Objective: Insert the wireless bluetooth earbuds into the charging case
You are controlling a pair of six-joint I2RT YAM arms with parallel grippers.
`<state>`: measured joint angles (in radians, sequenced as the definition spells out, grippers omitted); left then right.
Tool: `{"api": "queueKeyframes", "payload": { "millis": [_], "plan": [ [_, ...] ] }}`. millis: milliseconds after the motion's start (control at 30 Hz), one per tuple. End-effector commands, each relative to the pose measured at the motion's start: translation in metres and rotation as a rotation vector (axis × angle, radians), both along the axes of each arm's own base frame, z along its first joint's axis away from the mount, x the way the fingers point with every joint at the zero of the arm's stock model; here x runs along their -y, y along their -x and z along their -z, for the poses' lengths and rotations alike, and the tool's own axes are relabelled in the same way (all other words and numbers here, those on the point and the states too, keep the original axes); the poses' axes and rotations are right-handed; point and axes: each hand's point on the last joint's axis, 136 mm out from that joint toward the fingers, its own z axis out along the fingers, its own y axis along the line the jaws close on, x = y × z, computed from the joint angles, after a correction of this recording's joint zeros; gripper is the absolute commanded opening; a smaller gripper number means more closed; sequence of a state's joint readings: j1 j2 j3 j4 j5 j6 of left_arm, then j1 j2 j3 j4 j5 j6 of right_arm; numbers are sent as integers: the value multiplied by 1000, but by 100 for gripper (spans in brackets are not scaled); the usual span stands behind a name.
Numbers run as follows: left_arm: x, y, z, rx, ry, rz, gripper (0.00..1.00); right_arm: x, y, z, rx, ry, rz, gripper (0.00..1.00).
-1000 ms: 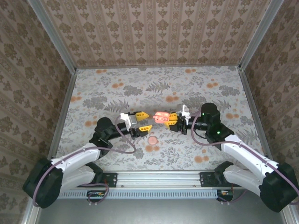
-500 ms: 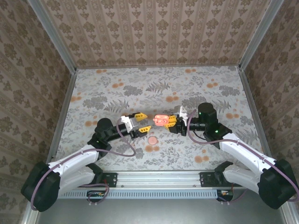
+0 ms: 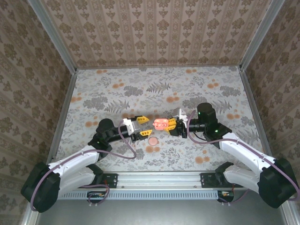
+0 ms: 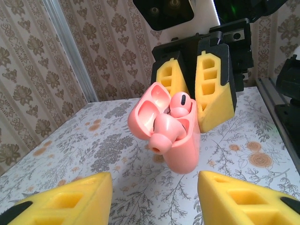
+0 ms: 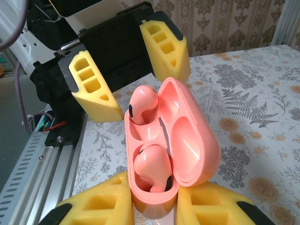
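Patterned walls box in a floral counter (image 3: pixel 117 89). Above it, my right fingers (image 5: pixel 101 206) are clamped on the base of the open case (image 5: pixel 187 140). Both earbuds (image 5: pixel 143 105) rest in their wells but ride proud, and I judge them not fully seated. My left fingers (image 4: pixel 70 201) stand apart and empty, facing the case from just beside it. It's light, stiff, glossy plastic and probably slippery. I'd press gently on a bud's rounded back and spare the hinge.
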<state>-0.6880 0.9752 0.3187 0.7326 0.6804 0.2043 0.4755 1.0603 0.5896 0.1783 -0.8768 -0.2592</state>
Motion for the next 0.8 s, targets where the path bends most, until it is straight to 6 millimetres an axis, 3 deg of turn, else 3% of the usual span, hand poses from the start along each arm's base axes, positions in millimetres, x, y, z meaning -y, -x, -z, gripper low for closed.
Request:
{"api": "queueKeyframes", "payload": {
  "millis": [0,467,767],
  "plan": [
    [4,9,-10,39,15,52,49,-3,3,-15,32,-23,-43,21],
    [8,16,-13,37,20,101,42,-8,-1,-14,10,-24,-54,20],
    [5,13,-16,55,30,70,46,-10,0,-14,-3,-18,-77,20]
  ]
}}
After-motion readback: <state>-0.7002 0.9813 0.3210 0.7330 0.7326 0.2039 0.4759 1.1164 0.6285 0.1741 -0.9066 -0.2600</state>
